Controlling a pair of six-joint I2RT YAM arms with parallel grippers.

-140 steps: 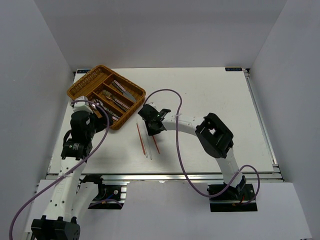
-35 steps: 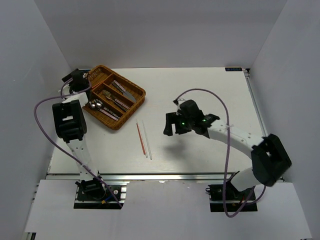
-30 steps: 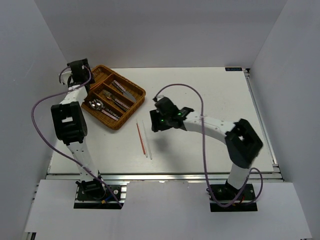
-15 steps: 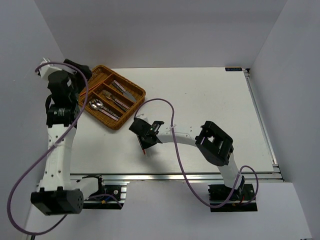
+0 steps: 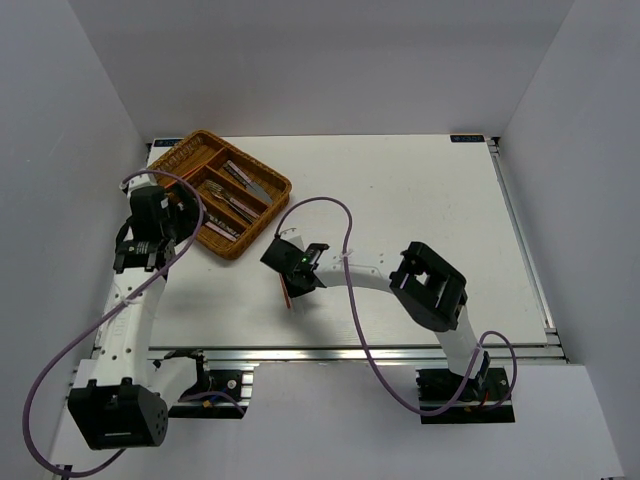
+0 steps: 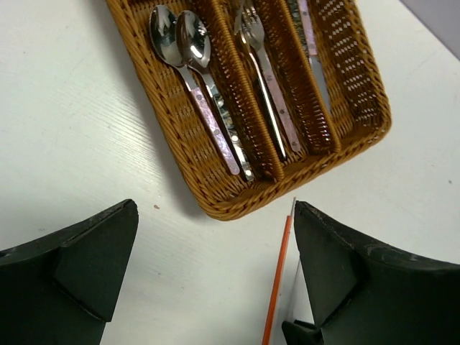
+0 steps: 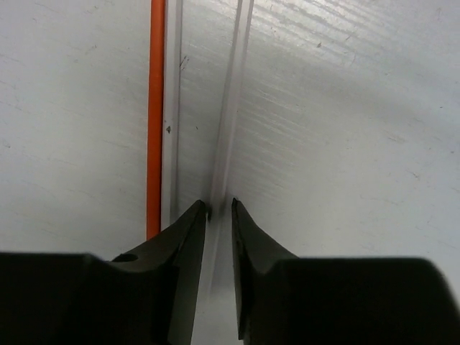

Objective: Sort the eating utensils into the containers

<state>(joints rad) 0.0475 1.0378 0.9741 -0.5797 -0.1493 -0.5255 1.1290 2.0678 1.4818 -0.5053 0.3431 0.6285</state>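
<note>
The brown wicker tray (image 5: 165, 167) stands at the back left and holds spoons (image 6: 180, 43), a fork (image 6: 251, 36) and knives (image 6: 309, 29) in its long compartments (image 6: 215, 201). A red chopstick (image 7: 156, 115) and two white chopsticks (image 7: 172, 108) lie side by side on the table in front of the tray. My right gripper (image 5: 291, 284) is down on them, and its jaws (image 7: 219, 208) are closed narrowly on the right-hand white chopstick (image 7: 231, 108). My left gripper (image 5: 172, 222) is open and empty, well above the table by the tray's near corner (image 6: 215, 237). The red chopstick also shows beside it (image 6: 277, 280).
White table with a metal rail along the near edge (image 5: 330, 350). Grey walls enclose the left, back and right sides. The right arm's purple cable (image 5: 340, 215) arcs over the middle of the table.
My left arm has swung from behind the tray's far left side to its near left side and lowered. My right gripper has stayed on the chopsticks since half a second ago.
</note>
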